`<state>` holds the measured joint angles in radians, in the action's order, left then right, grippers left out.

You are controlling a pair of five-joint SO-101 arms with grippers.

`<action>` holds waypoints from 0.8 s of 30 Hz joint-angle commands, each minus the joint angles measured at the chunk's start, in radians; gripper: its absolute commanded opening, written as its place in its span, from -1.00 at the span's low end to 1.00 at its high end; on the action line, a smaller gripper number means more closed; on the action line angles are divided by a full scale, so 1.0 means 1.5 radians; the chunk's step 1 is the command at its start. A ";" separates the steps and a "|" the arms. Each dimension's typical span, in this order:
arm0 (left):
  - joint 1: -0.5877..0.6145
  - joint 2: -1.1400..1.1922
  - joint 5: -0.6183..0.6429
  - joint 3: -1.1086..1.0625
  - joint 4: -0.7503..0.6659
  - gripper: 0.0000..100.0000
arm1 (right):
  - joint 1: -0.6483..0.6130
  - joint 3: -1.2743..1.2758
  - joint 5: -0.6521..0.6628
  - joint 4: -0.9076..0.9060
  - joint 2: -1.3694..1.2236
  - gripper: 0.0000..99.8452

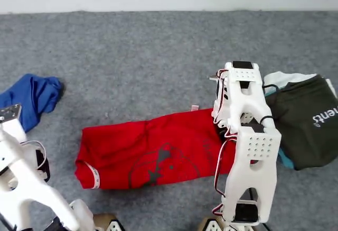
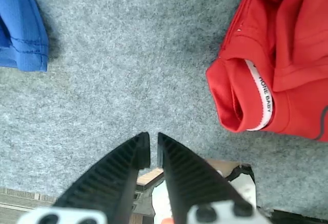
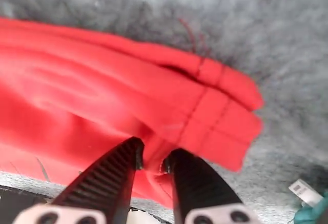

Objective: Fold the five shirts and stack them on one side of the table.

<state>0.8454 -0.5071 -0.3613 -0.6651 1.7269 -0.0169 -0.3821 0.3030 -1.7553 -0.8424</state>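
1. Between the right jaws sat a pinch of the red shirt (image 3: 102, 96), taken close to a stitched edge at one end. The jaws stood narrow, closed on the cloth.
2. The right arm (image 1: 248, 151) rose above that end of the shirt and covered part of it in the high view.
3. From the right jaws the red shirt ran long across the grey worktop (image 1: 148, 56) toward the left arm (image 1: 21, 183). It was partly folded, with a dark print facing up.
4. The collar end, with its white neck label (image 2: 259, 93), lay at the end farthest from the right jaws. It was near the left jaws but apart from them.
5. The left jaws were drawn to a thin slit with nothing in it. Their tips hung over bare worktop.
6. A crumpled blue shirt (image 1: 31, 99) lay on the other side of the left jaws from the red collar. Open worktop separated it from the red shirt.
7. A dark shirt (image 1: 306, 120) lay just beside the right arm, on the side away from the left arm. It was folded, topmost on a pile, and showed pale lettering.
8. A white shirt (image 1: 288, 77) and a teal shirt (image 1: 285, 159) showed as edges under the dark one.
9. A small tag (image 1: 194, 108) stuck out from the red shirt's far edge, near the right jaws.
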 commanded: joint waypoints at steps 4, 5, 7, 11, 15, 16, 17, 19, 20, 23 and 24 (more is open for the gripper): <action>0.000 -0.003 0.005 0.002 -0.002 -0.93 | -0.024 0.000 0.008 -0.017 -0.048 -0.97; 0.000 -0.003 0.005 0.002 -0.002 -0.93 | -0.024 0.000 0.007 -0.017 -0.048 -0.97; 0.000 -0.003 0.005 0.002 -0.002 -0.93 | -0.024 0.000 0.006 -0.017 -0.049 -0.98; 0.000 -0.001 0.005 0.002 -0.002 -0.93 | -0.024 0.000 0.005 -0.017 -0.049 -0.98; 0.000 -0.001 0.005 0.002 -0.002 -0.93 | -0.025 0.000 0.004 -0.019 -0.040 -0.98; 0.000 -0.001 0.005 0.002 -0.002 -0.93 | -0.026 0.000 0.004 -0.021 -0.034 -0.98; 0.000 -0.001 0.005 0.002 -0.002 -0.93 | -0.032 0.000 0.004 -0.023 -0.026 -0.98; 0.000 0.000 0.005 0.002 -0.002 -0.93 | -0.043 0.001 0.004 -0.023 -0.001 -0.98; 0.000 0.001 0.005 0.002 -0.002 -0.93 | -0.053 0.001 0.004 -0.023 0.015 -0.98; 0.000 0.001 0.005 0.002 -0.002 -0.93 | -0.088 0.001 0.004 -0.023 0.065 -0.98; 0.000 0.001 0.005 0.002 -0.002 -0.93 | -0.102 0.001 0.004 -0.023 0.081 -0.98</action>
<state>0.8454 -0.5071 -0.3613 -0.6651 1.7269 -0.0721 -0.3636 0.3030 -1.7568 -0.7871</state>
